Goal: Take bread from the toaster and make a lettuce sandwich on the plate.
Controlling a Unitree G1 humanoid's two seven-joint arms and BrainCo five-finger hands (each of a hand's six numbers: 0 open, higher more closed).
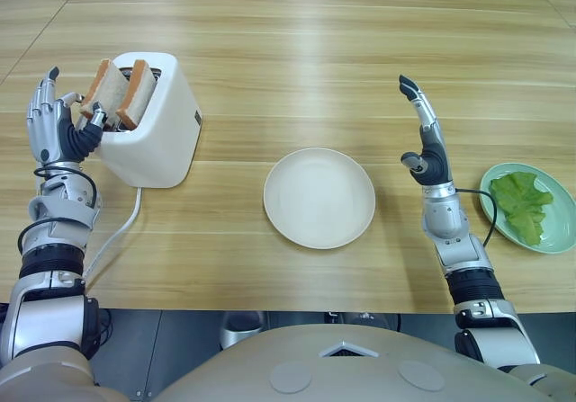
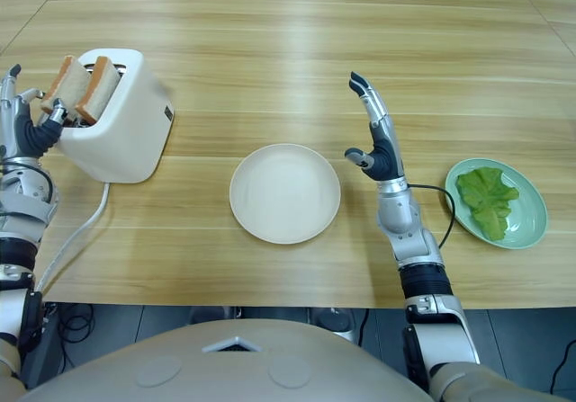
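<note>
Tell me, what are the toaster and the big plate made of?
The toaster looks like white plastic, matte with rounded corners, though it could be painted metal. The plate seems to be ceramic or melamine: cream, smooth, with a faint sheen along its rim.
</note>
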